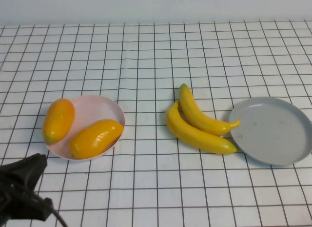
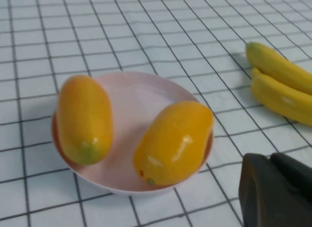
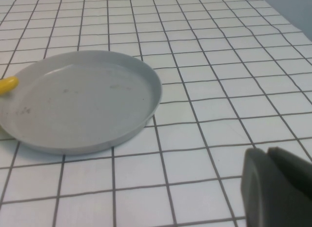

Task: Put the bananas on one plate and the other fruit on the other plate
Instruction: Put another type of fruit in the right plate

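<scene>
Two orange-yellow fruits lie on the pink plate [image 1: 97, 107] at the left: one [image 1: 58, 119] leans on its left rim, the other [image 1: 96, 138] lies across its near side. Two bananas [image 1: 195, 134] [image 1: 200, 114] lie side by side on the table in the middle. One banana's tip reaches the rim of the grey plate [image 1: 273, 132], which holds nothing. My left gripper [image 1: 36, 163] is shut and empty, near the table's front left, just short of the pink plate [image 2: 136, 95]. My right gripper [image 3: 267, 154] is shut and empty, near the grey plate [image 3: 83, 100]; the high view does not show it.
A white cloth with a black grid covers the table. A pale wall runs along the far edge.
</scene>
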Available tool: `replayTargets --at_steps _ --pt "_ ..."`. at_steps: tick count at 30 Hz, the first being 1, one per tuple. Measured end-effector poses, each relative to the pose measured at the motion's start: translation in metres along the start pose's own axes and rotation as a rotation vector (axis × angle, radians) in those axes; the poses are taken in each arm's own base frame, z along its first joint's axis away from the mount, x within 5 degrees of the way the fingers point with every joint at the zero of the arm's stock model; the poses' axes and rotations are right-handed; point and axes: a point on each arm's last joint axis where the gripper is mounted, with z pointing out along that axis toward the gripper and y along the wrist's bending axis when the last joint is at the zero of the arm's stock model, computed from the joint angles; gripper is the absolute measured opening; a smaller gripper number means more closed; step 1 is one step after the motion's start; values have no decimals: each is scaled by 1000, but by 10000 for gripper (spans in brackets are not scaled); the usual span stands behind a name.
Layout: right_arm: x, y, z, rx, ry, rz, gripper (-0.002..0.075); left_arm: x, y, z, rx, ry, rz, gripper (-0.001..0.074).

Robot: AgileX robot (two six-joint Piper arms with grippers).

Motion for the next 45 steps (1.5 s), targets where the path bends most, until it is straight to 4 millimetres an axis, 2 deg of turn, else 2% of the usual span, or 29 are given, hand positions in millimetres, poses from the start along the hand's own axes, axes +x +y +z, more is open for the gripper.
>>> replayTargets --at_steps 6,11,16,18,23,30,45 --pt "0 0 0 -1 0 2 -17 25 12 -26 -116 -244 50 -2" --pt "0 0 0 -1 0 2 -16 48 19 -41 -192 -406 97 -2" --pt "0 0 0 -1 0 2 -16 51 20 -49 -259 -452 224 -2" --pt "0 0 0 -1 0 2 -16 53 21 -50 -299 -442 231 -2" --pt "0 0 0 -1 0 4 -17 71 28 -51 -389 -289 68 -2" --pt "0 0 0 -1 0 4 -17 94 31 -51 -411 -53 90 -2" --pt "0 0 0 -1 0 4 -16 95 27 -49 -341 -50 116 -2"
